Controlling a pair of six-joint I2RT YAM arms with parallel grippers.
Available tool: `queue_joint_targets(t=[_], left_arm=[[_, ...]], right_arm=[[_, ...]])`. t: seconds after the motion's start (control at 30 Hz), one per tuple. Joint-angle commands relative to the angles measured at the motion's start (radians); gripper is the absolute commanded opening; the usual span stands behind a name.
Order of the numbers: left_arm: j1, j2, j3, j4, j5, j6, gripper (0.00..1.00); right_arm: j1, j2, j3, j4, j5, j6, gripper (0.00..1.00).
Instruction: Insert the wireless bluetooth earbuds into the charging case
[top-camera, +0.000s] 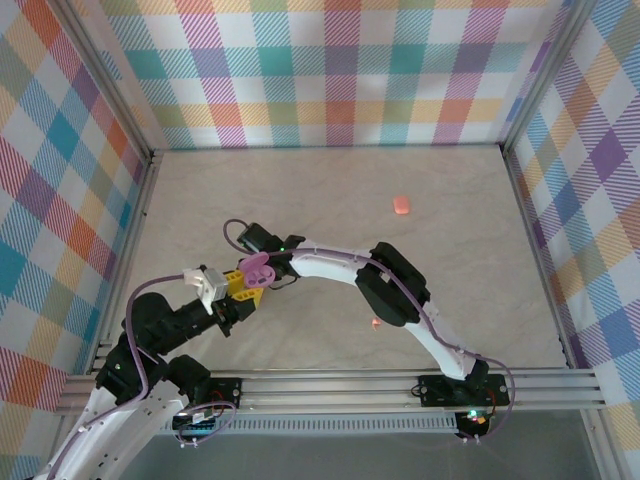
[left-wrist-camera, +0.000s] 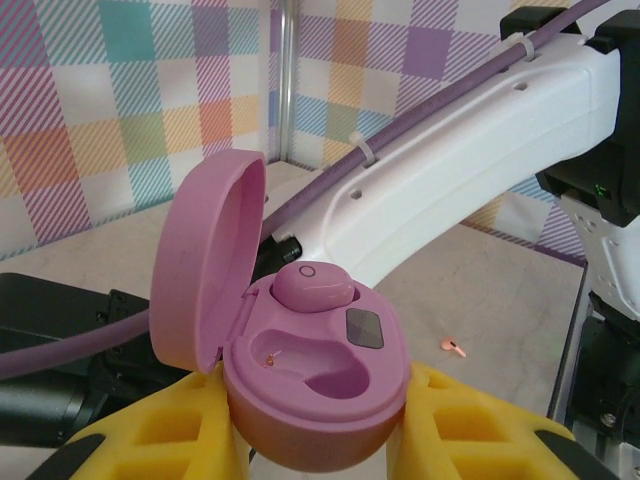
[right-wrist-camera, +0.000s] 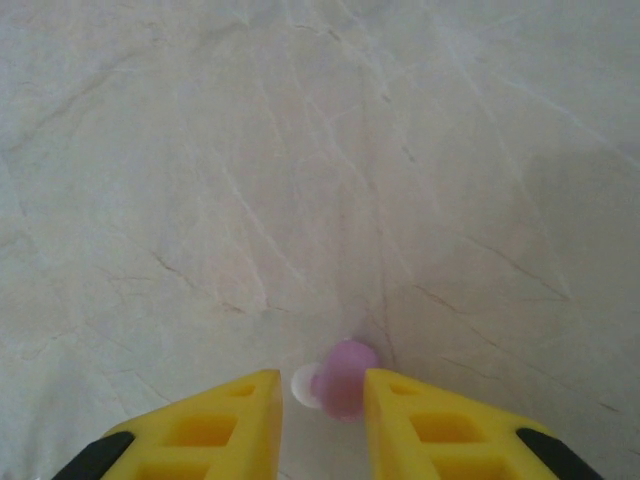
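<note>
Inside the far socket of the charging case (left-wrist-camera: 320, 400), one lilac earbud (left-wrist-camera: 311, 286) sits seated, its flat face with a small ring mark turned up. Near socket is bare; gold contact pins show at its floor. A dark little window lies on the case deck just right of the seated bud. Case lid (left-wrist-camera: 205, 270) stands swung up on the left side, roughly upright.

Left hand (left-wrist-camera: 320, 425) pinches the case body, one yellow fingertip pressed on each flank, and holds it clear of the worktop (top-camera: 300, 190).

Second lilac earbud (right-wrist-camera: 340, 378) lies ungripped between the yellow fingertips of the right hand (right-wrist-camera: 320, 388), its pale tip pointing toward the left finger; marbled worktop lies below it, out of focus. From the top view the right arm (top-camera: 400, 285) arcs from its base leftward and ends just beside the held case.

One salmon earbud (left-wrist-camera: 455, 347) lies loose on the worktop beyond the case, well apart from it. Farther back, a salmon-orange item (top-camera: 401, 206) rests alone in open ground; too small to tell its form.

Plaid walls (top-camera: 330, 70) close three sides.
</note>
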Motion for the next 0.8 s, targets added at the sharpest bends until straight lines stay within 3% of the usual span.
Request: queue_joint_targets(t=[0.0,0.77], left_arm=[[-0.006,-0.019,0.021,-0.007,-0.006,-0.012,0.17],[-0.006,-0.042,0.035,-0.049,-0.003,0.000,0.17]], right_arm=[[0.008,0.025,0.040,-0.061,0.051,-0.018,0.29],[0.047,0.134,0.196,-0.242,0.088,-0.125,0.31]])
